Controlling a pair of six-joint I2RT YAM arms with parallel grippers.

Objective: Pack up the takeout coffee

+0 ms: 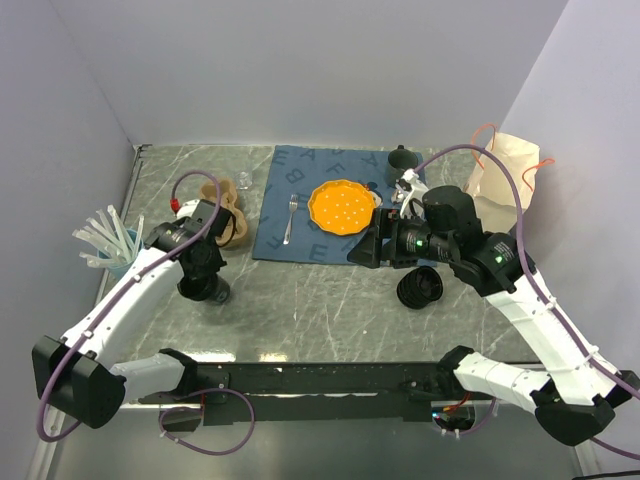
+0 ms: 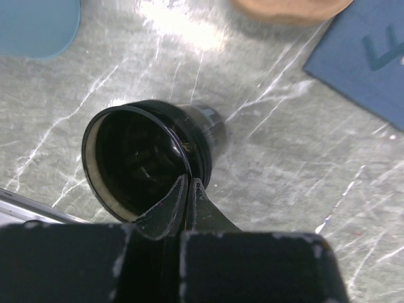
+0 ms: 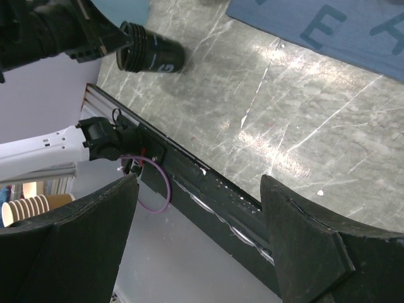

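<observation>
The takeout coffee is a small black tapered cup (image 1: 214,293) on the grey table at the left. In the left wrist view the cup (image 2: 142,158) shows its open mouth, and my left gripper (image 2: 188,181) is shut on the near rim, one finger inside and one outside. The right wrist view shows the same cup (image 3: 153,55) from the side with the left gripper (image 3: 120,39) at its mouth. The round black ribbed lid (image 1: 419,288) lies on the table just below my right gripper (image 1: 366,247). The right gripper (image 3: 199,211) stands open, holding nothing.
A brown cup carrier (image 1: 226,215) sits behind the cup. The light blue cup of straws (image 1: 112,252) stands at the far left. On the blue placemat (image 1: 300,170) lie an orange plate (image 1: 343,207) and a fork (image 1: 289,218). A dark green mug (image 1: 402,158) and a paper bag (image 1: 508,172) stand at the back right.
</observation>
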